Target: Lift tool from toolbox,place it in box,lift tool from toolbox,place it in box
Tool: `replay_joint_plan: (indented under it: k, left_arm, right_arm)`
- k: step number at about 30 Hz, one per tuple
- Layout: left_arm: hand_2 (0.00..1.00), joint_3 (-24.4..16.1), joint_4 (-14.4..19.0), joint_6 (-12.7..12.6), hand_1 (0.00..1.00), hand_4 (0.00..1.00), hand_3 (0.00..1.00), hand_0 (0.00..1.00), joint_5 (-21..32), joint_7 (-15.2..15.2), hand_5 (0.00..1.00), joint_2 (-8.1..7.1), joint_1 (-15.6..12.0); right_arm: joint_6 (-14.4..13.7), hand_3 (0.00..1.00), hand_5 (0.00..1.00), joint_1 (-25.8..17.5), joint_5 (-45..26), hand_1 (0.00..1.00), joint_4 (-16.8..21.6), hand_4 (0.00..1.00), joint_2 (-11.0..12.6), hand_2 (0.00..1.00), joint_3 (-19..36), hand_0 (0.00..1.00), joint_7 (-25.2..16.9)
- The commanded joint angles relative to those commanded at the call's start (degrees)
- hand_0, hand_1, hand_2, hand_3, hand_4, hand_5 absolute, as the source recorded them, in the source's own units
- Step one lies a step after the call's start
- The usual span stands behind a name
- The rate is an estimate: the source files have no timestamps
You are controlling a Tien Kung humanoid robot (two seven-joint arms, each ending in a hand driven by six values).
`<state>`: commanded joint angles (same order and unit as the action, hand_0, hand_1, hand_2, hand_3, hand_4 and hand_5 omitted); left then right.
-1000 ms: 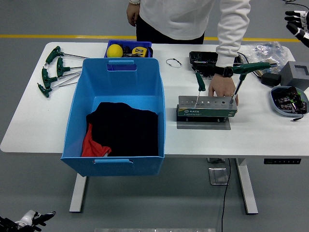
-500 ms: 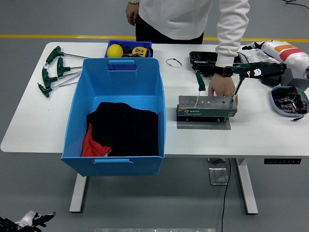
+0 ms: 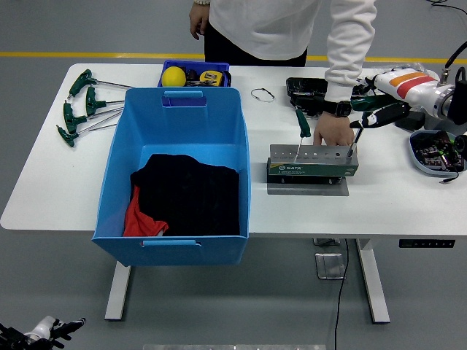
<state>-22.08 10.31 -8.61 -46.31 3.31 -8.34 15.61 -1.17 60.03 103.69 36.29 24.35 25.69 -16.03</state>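
Right hand (image 3: 379, 111) sits at the T-handle wrench (image 3: 359, 125) standing in the toolbox rack (image 3: 312, 162); I can't tell if the fingers have closed on it. Second wrench (image 3: 300, 130) stands further left. Person's hand (image 3: 332, 133) steadies the rack. Blue box (image 3: 175, 175) sits left.

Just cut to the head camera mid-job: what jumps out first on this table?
The big blue bin dominates the left half of the table, with black and red cloth in its bottom. Right of it, a person's hand steadies the grey tool stand, where two green-handled tools stand upright. The right hand reaches in at the right-hand tool's handle.
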Motion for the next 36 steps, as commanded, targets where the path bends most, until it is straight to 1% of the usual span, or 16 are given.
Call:
replay_joint_plan:
  k: [3,4,9,10,12,15,16,18,21,22,27,28,33,34,36]
  left_arm:
    - [0.675,0.0,0.0,-0.1,0.647,0.695,0.659,0.647,0.2,-0.1,0.700,0.01,0.1]
    - [0.674,-0.1,0.0,-0.1,0.646,0.696,0.660,0.647,0.1,-0.1,0.700,0.01,0.1]
    - [0.674,0.2,0.0,-0.2,0.646,0.696,0.660,0.647,0.5,-0.2,0.700,0.03,0.3]
    - [0.673,0.6,0.0,-0.2,0.644,0.696,0.660,0.645,0.8,-0.2,0.699,0.01,0.3]
    - [0.673,1.0,0.0,-0.3,0.644,0.696,0.660,0.645,1.3,-0.3,0.699,-0.01,0.4]
    - [0.673,1.2,0.0,-0.3,0.644,0.696,0.660,0.645,1.4,-0.3,0.699,-0.03,0.6]
    - [0.672,1.2,0.0,-0.3,0.643,0.696,0.660,0.646,1.3,-0.3,0.698,-0.03,0.6]
    - [0.672,1.5,0.0,-0.3,0.643,0.696,0.660,0.646,1.5,-0.3,0.698,-0.03,0.6]
    - [0.672,1.4,0.0,-0.3,0.643,0.696,0.660,0.646,1.6,-0.4,0.698,-0.04,0.6]
    - [0.672,1.4,0.0,-0.3,0.643,0.696,0.659,0.645,1.6,-0.4,0.698,-0.04,0.6]
    - [0.672,1.2,0.0,-0.3,0.643,0.696,0.659,0.645,1.4,-0.3,0.698,-0.07,0.6]
    - [0.672,1.0,0.0,-0.3,0.642,0.697,0.660,0.644,1.2,-0.3,0.698,-0.06,0.7]
    - [0.672,0.7,0.0,-0.3,0.642,0.697,0.660,0.644,1.0,-0.2,0.698,-0.05,0.7]
    - [0.672,0.6,0.0,-0.3,0.640,0.696,0.659,0.645,0.9,-0.2,0.697,-0.04,0.7]
    - [0.672,0.5,0.0,-0.3,0.640,0.696,0.659,0.645,0.7,-0.2,0.697,-0.02,0.8]
  right_arm:
    - [0.1,0.710,0.797,0.1,-0.7,0.582,-0.2,0.998,-0.2,0.567,-0.3,0.756,0.6]
    - [0.3,0.637,0.796,0.2,-0.7,0.466,-0.4,0.998,-0.3,0.455,-0.4,0.551,0.9]
    - [1.2,0.637,0.796,0.6,-1.1,0.466,-2.0,0.998,-1.0,0.455,-0.9,0.551,1.7]
    - [1.3,0.607,0.802,0.7,-1.2,0.447,-2.3,0.998,-1.2,0.438,-1.1,0.449,1.8]
    - [1.7,0.607,0.802,0.8,-1.3,0.447,-2.8,0.998,-1.4,0.438,-1.3,0.449,2.1]
    - [3.0,0.607,0.802,1.0,-1.4,0.447,-3.5,0.998,-1.6,0.438,-1.7,0.449,3.2]
    - [3.1,0.537,0.805,1.0,-1.4,0.397,-3.7,0.998,-1.7,0.361,-1.7,0.366,3.4]
    - [3.0,0.537,0.805,1.0,-1.8,0.397,-4.1,0.998,-1.7,0.361,-1.8,0.366,3.4]
    - [3.1,0.537,0.805,0.9,-2.3,0.397,-3.7,0.998,-1.6,0.361,-1.7,0.366,3.4]
    - [3.1,0.385,0.812,0.9,-2.5,0.287,-3.5,0.998,-1.5,0.264,-1.6,0.279,3.4]
    - [3.4,0.385,0.812,1.0,-3.0,0.287,-2.9,0.998,-1.6,0.264,-1.6,0.279,3.6]
    - [3.5,0.332,0.813,1.0,-3.2,0.247,-2.9,0.998,-1.6,0.238,-1.7,0.266,3.7]
    - [3.9,0.332,0.813,0.8,-3.9,0.247,-3.0,0.998,-1.8,0.238,-1.8,0.266,3.8]
    - [3.9,0.313,0.817,0.7,-4.0,0.236,-3.1,0.998,-1.8,0.230,-1.8,0.259,3.7]
    - [3.9,0.313,0.817,0.6,-4.2,0.236,-3.3,0.998,-1.9,0.230,-1.9,0.259,3.7]
